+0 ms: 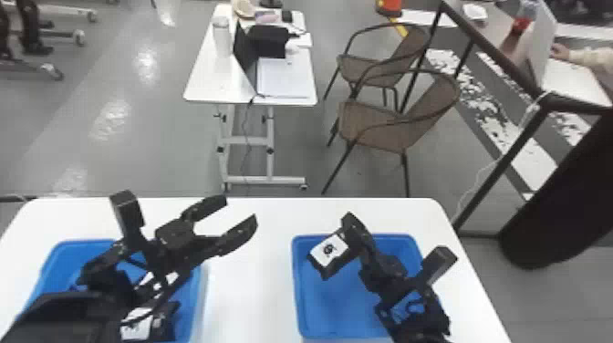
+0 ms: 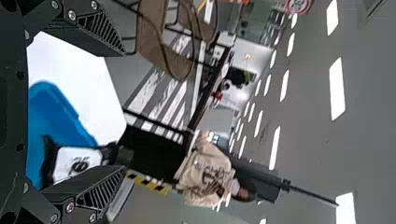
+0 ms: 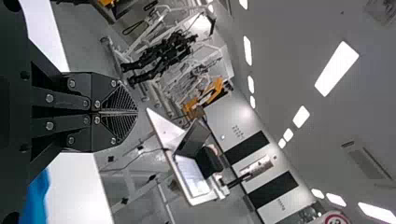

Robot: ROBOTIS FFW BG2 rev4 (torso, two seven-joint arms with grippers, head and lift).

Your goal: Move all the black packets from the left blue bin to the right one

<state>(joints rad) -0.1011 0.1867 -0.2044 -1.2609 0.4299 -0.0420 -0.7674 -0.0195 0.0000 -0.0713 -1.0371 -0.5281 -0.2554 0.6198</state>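
Black packet (image 1: 329, 252): hangs clamped in the right tool (image 1: 352, 224), white label turned upward; sits over the right bin (image 1: 298, 296), just inside its far left corner; in the left wrist view, shows beyond the lower finger, against blue plastic. Right tool (image 3: 135, 112): closed, both fingers drawn together in its own wrist view; points toward the desk's far edge. Left tool (image 1: 241, 210): held wide apart, with nothing between; reaches past the far right corner of the left bin (image 1: 200, 285), above bare desk (image 1: 251, 283), between the two bins; own wrist view (image 2: 123, 111) agrees, fingers well spread. Left bin: stands toward the desk's left edge; holds more packets (image 1: 137, 324) with white labels, partly hidden under the left arm (image 1: 59, 314), so hard to count. Right bin: stands toward the desk's right edge, with blue floor in sight below the packet and partly covered by the right arm (image 1: 410, 301). Past the far edge: a white table (image 1: 210, 89) on wheels, carrying a laptop (image 1: 246, 57) and a white bottle (image 1: 222, 38); to its right, two brown chairs (image 1: 374, 123) with dark frames.
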